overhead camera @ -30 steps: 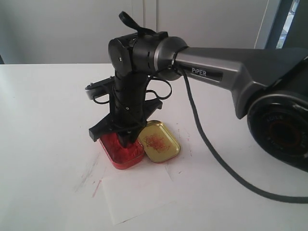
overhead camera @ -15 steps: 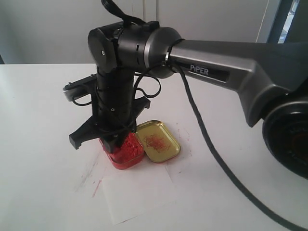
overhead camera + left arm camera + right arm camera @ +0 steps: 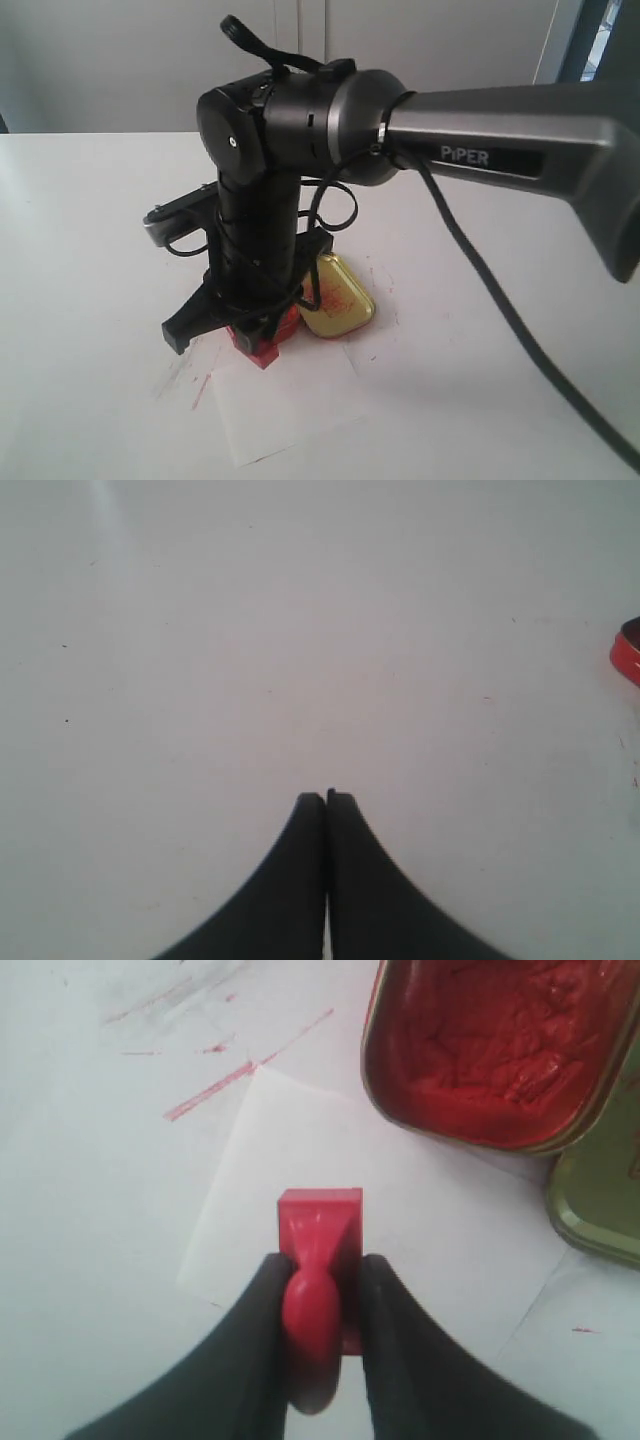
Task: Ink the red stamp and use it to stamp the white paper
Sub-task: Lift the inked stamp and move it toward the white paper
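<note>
My right gripper (image 3: 322,1275) is shut on the handle of the red stamp (image 3: 320,1230), whose square base points down over the white paper (image 3: 400,1230). In the exterior view the stamp (image 3: 262,349) hangs at the far edge of the paper (image 3: 290,400), just in front of the red ink tin (image 3: 290,318). The tin of red ink (image 3: 490,1050) lies open beside the sheet. No imprint shows on the paper. My left gripper (image 3: 326,798) is shut with nothing in it, above bare tabletop, and is out of the exterior view.
The gold tin lid (image 3: 340,295) lies right of the ink tin and shows as lid (image 3: 600,1180) in the right wrist view. Red ink smears (image 3: 235,1070) mark the white table beside the paper. The right arm (image 3: 330,120) hides much of the tin.
The right gripper has lifted the stamp off the ink tin and moved it toward the paper's far edge. The left gripper shows no earlier frames.
</note>
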Controlling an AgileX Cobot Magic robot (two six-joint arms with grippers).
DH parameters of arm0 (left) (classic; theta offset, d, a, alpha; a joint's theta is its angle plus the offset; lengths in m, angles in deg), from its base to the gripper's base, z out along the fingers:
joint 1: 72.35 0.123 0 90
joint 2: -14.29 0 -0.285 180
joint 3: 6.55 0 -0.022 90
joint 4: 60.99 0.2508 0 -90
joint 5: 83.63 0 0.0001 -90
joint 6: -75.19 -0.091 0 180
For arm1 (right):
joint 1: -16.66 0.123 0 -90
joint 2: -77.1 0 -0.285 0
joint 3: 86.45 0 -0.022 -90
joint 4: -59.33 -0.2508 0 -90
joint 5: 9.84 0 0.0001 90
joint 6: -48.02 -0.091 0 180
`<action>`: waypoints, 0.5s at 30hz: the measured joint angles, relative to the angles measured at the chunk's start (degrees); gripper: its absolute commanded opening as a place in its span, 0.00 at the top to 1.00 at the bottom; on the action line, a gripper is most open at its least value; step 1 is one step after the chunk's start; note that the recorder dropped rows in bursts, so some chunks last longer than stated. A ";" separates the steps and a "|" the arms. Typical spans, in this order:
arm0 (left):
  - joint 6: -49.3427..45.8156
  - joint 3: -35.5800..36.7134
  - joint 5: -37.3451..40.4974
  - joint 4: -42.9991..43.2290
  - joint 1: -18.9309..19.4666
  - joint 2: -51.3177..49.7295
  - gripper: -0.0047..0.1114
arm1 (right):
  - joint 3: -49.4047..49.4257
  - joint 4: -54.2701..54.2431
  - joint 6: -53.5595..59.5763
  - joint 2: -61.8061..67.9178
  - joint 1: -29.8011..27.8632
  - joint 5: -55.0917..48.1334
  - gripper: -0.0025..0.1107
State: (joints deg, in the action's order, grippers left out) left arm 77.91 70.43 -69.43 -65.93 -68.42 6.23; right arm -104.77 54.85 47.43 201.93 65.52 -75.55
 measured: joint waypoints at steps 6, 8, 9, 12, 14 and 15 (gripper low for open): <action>0.00 0.00 0.00 0.00 0.00 0.00 0.96 | 7.72 0.00 -0.75 -4.69 0.00 4.79 0.98; 0.00 0.00 0.00 0.00 0.00 0.00 0.96 | 10.04 0.00 -0.89 -5.81 0.00 6.28 0.98; 0.00 0.00 0.00 0.00 0.00 0.00 0.96 | 11.29 0.00 -1.20 -6.31 0.00 7.09 0.98; 0.00 0.00 0.00 0.00 0.00 0.00 0.96 | 14.57 0.00 -1.96 -7.25 0.00 9.36 0.98; 0.00 0.00 0.00 0.00 0.00 0.00 0.96 | 16.08 0.00 -2.30 -7.36 0.00 11.05 0.98; 0.00 0.00 0.00 0.00 0.00 0.00 0.96 | 16.78 0.00 -2.61 -7.46 0.00 11.86 0.98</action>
State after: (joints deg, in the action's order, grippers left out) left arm 77.91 70.43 -69.43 -65.93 -68.42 6.23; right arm -88.00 54.85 44.82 194.47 65.52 -63.69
